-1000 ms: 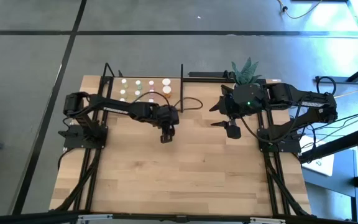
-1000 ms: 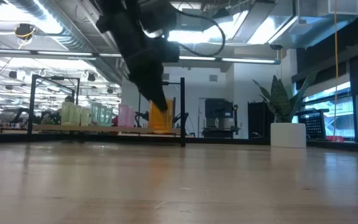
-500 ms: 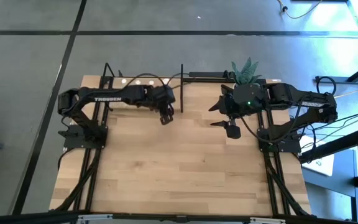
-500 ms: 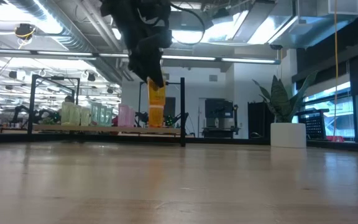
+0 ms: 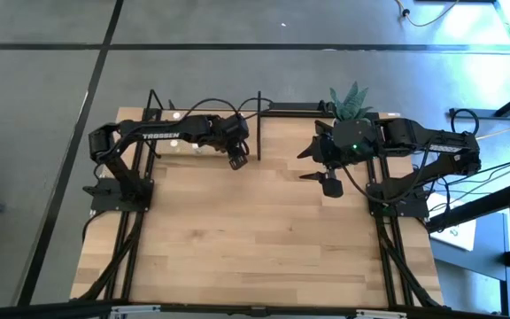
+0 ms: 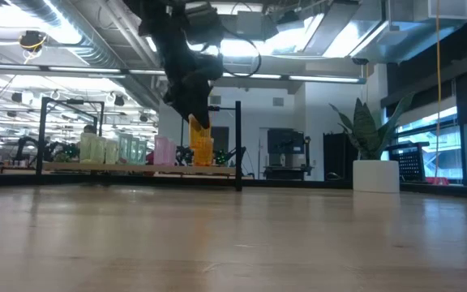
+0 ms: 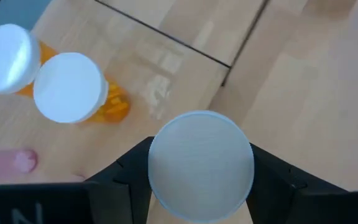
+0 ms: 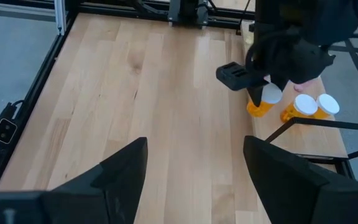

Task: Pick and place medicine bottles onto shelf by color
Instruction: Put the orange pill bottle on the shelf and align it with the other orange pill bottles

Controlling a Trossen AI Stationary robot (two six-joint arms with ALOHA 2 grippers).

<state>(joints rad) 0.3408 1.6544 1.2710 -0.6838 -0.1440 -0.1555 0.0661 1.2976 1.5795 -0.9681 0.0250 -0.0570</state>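
The left gripper is clamping a small orange medicine bottle with a round white cap between its two dark fingers and is holding it over the near right corner of the flat light-wood shelf with the thin black metal frame. In the low view this bottle is hanging above the shelf board, apparently not touching it. Two more orange white-capped bottles are standing on the shelf just beside that spot, so the placing step for the orange group seems to be in hand. The next move is likely calling for a straight descent until the base is resting on the board, close to its orange neighbours but clear of them, and then for the fingers to part. The right gripper is waiting well to the right of the shelf, above the bare wooden tabletop, its fingers spread and holding nothing.
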